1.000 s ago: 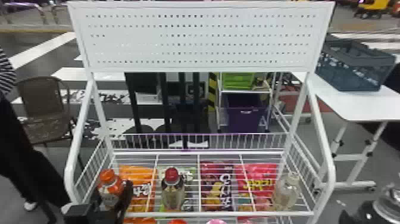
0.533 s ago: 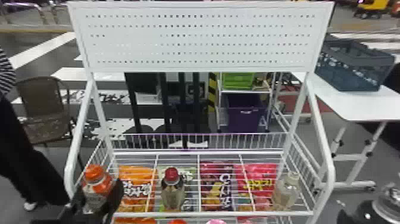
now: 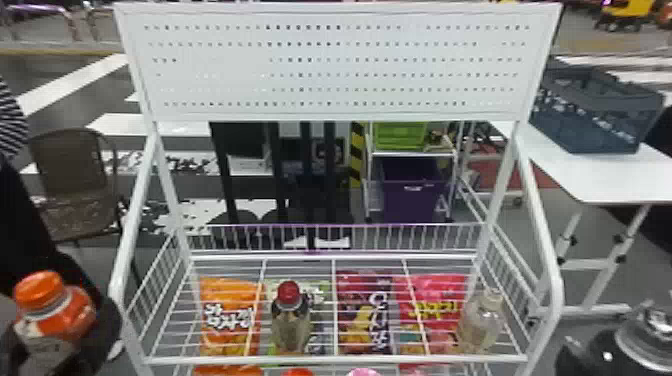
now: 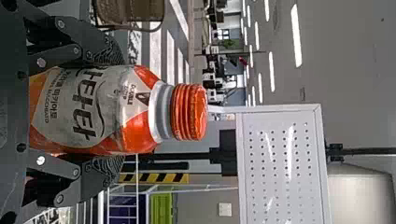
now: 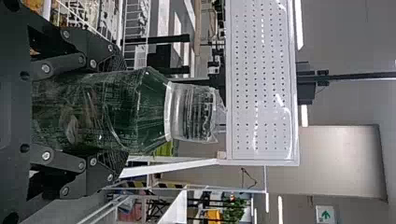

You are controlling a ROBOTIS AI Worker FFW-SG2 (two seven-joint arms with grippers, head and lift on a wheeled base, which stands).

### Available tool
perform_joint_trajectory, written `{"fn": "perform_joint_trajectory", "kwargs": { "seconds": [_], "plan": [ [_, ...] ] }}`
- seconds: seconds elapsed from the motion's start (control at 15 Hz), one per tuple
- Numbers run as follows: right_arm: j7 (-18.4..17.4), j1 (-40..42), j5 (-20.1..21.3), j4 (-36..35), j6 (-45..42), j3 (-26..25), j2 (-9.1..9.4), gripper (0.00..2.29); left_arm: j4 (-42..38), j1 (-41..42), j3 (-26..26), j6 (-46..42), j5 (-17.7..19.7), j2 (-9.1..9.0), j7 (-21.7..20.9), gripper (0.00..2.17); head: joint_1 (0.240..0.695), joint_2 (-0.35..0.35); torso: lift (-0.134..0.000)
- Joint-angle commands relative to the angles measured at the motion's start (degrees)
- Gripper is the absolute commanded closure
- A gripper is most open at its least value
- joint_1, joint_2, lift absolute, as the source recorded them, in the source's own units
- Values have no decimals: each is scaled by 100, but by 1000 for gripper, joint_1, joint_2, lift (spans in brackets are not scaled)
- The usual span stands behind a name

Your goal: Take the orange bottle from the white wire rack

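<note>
Bottle with orange cap and orange-and-white label [image 4: 107,112], clamped near-upright by the black left gripper [image 4: 108,112], just outside the white wire rack [image 3: 335,358]! Firm squeeze, no crushing, cap up, swing wide of the frame; black right gripper [image 5: 116,112], gripping a dark green clear-topped bottle [image 5: 93,112], should wait.

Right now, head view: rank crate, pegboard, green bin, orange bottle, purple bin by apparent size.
Largest to smallest:
1. pegboard
2. crate
3. orange bottle, visible part only
4. purple bin
5. green bin
</note>
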Motion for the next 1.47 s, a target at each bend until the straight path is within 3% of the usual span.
{"fn": "perform_joint_trajectory", "kwargs": {
  "seconds": [0.0, 1.4],
  "plan": [
    [0, -8, 26, -63, 56, 14, 5, 1008, -143, 160, 253, -24, 83, -90, -8, 2145, 499, 0, 0],
    [0, -26, -10, 51, 4, 23, 5, 1008, -337, 213, 7, 99, -14, -160, -17, 2142, 499, 0, 0]
  ]
}}
